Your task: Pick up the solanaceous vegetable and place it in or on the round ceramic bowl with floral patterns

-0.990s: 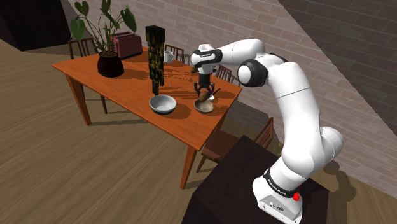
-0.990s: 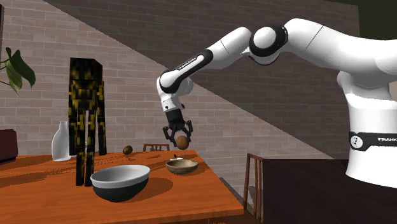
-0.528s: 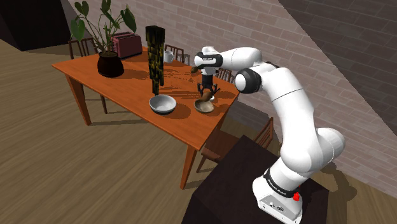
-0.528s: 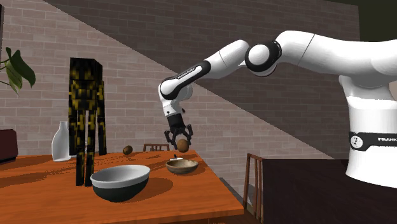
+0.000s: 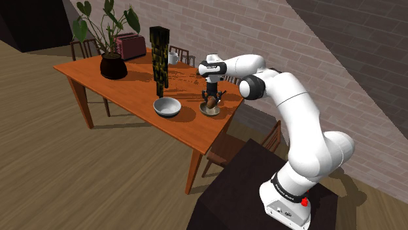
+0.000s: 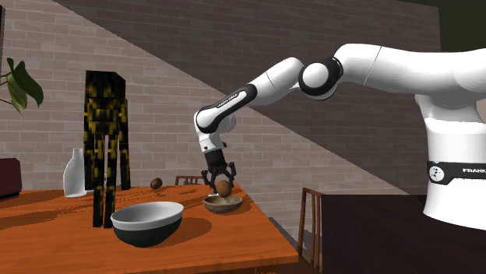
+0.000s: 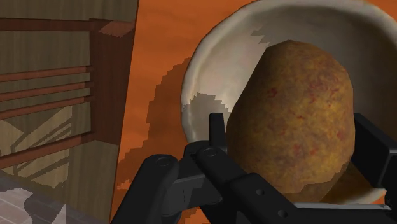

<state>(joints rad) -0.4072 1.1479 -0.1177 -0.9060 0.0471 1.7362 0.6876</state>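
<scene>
While hanging low over the right part of the orange-brown wooden table (image 5: 124, 88) in the shoulder view, pinching the potato (image 7: 289, 108) between the two black fingers (image 7: 215, 130) of the gripper (image 6: 223, 187), pressing one against each flank.

Showing the potato as a plump, egg-shaped tuber with dull yellow-brown skin, speckled with rusty red flecks and fainter dark blotches, looking matte and slightly rough. Holding it right over the hollow of the small bowl (image 6: 222, 205), with the lower end about level with the rim in the second exterior view. Not being able to tell whether it is touching the bowl's floor or hanging just clear of it.

Presenting the small bowl as round and shallow, pale cream inside, brownish on the outer wall, casting a jagged shadow on the tabletop. Sitting near the table's far edge, with a wooden chair (image 7: 51, 95) just beyond that edge.

Sharing the table with a larger bowl (image 5: 167, 107), grey inside and dark outside, standing to the left in the shoulder view and apart from the small one. Sharing it also with a tall blocky black-and-yellow figure (image 6: 105, 144) behind that larger bowl, a white bottle (image 6: 75, 173), a small brown lump (image 6: 156, 184), and, at the shoulder view's far left end, a potted plant (image 5: 113, 66) and a red toaster (image 5: 131, 46).

Reaching in from the dark stand (image 5: 248, 189) at the shoulder view's lower right, bending the white arm (image 5: 301, 124) up and leftward in front of a brick wall (image 6: 327, 124).
</scene>
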